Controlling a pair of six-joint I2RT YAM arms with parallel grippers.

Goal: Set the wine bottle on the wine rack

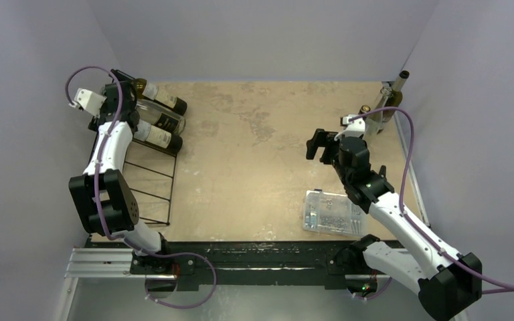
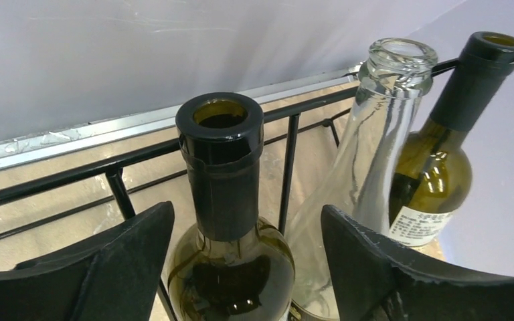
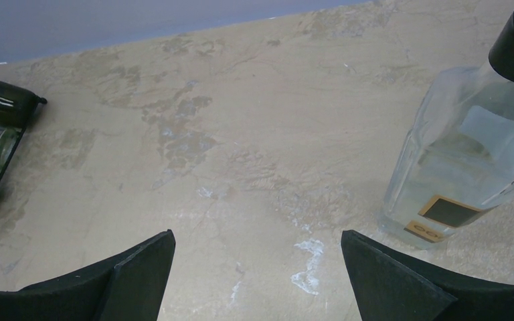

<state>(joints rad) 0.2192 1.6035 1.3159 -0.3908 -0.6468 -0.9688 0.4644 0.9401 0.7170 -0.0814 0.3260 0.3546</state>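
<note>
The black wire wine rack (image 1: 173, 180) stands at the left of the table. Three bottles lie in its far cells: a dark green one (image 1: 164, 98), a clear one (image 1: 164, 120) and another dark one (image 1: 160, 138). My left gripper (image 1: 117, 100) is at their necks. In the left wrist view it (image 2: 247, 208) is open, with the dark bottle's black-capped neck (image 2: 221, 167) between the jaws and a gap on each side. The clear bottle (image 2: 381, 134) and a green labelled bottle (image 2: 452, 140) lie to the right, over rack wires (image 2: 288, 167). My right gripper (image 1: 319, 148) (image 3: 258, 234) is open and empty above bare table.
Three more bottles stand at the far right corner: a clear square one, a clear open-necked one and a dark one (image 1: 398, 87). A clear plastic box (image 1: 334, 212) of small parts sits near the right arm. Walls close in on the left, the right and the back.
</note>
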